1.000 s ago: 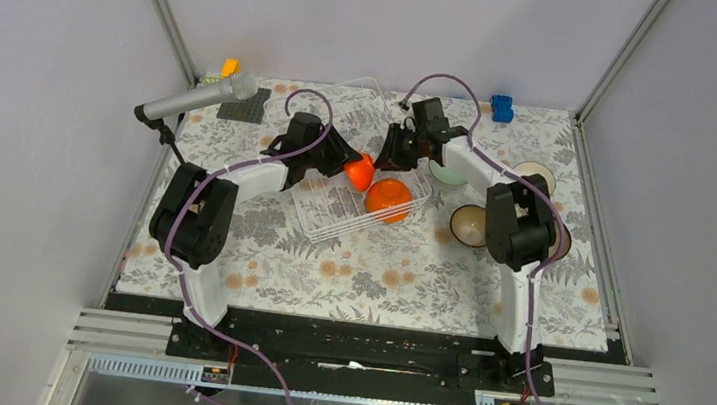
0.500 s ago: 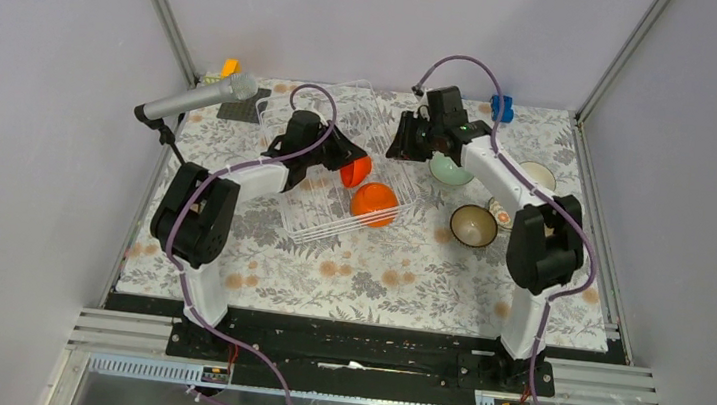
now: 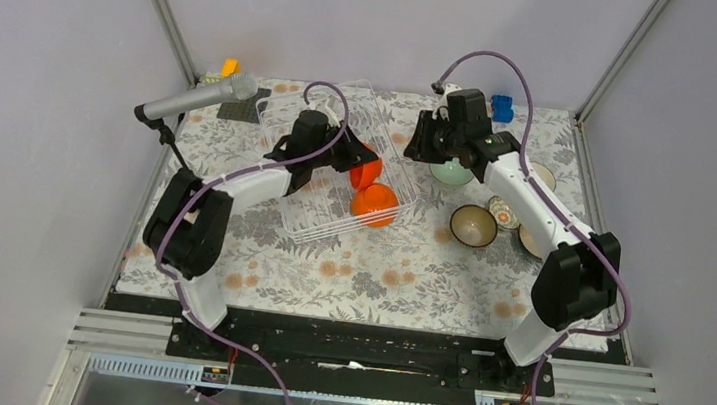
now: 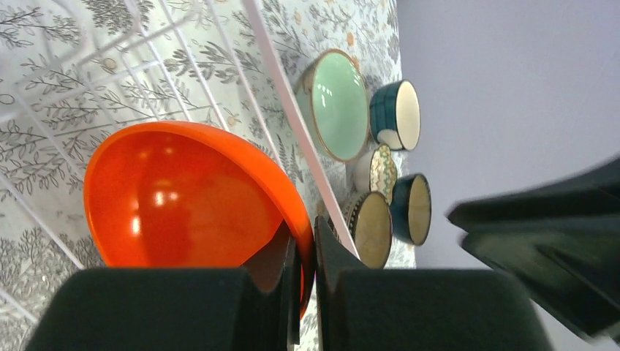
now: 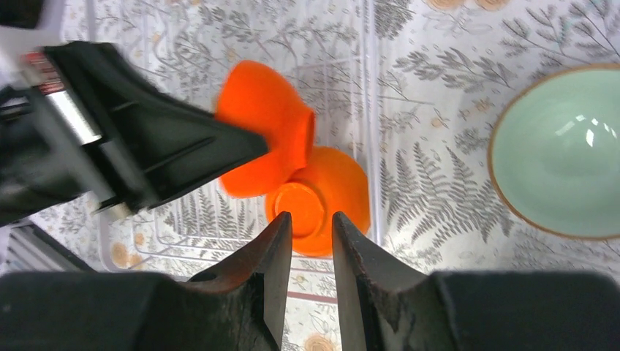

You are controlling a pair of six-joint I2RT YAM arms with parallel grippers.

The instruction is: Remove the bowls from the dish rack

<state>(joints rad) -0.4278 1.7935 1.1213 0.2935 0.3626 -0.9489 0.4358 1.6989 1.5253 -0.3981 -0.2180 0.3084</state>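
So the left gripper (image 4: 307,256) is clamping down on the rim of one orange bowl (image 4: 190,197), one finger inside and one outside, and it's holding the bowl tipped on its side over the dish rack (image 3: 306,207). The second orange bowl (image 3: 374,204) is sitting upside down in the rack's right-hand corner, right under or against the held one. Honestly can't tell from the overhead view whether they're touching. The right gripper (image 5: 312,227) is hovering off the rack's far right side, looking down at that flipped bowl, with its fingers (image 5: 274,263) partly open, a small gap showing, gripping nothing. The rest of the bowls are sitting out on the floral tablecloth (image 3: 378,265) to the right of the rack. The mint green bowl (image 3: 451,172) is resting upright just beside the rack and right below the right wrist, and the brown bowl (image 3: 474,225) is sitting nearer the arm bases. A small patterned bowl (image 3: 504,215) is tucked in beside the brown one. The left wrist view is also showing a dark teal bowl (image 4: 395,113) just past the mint one. A grey microphone (image 3: 194,100) is poking in over the table's far left corner, and a blue block (image 3: 501,107) is lying at the far edge.
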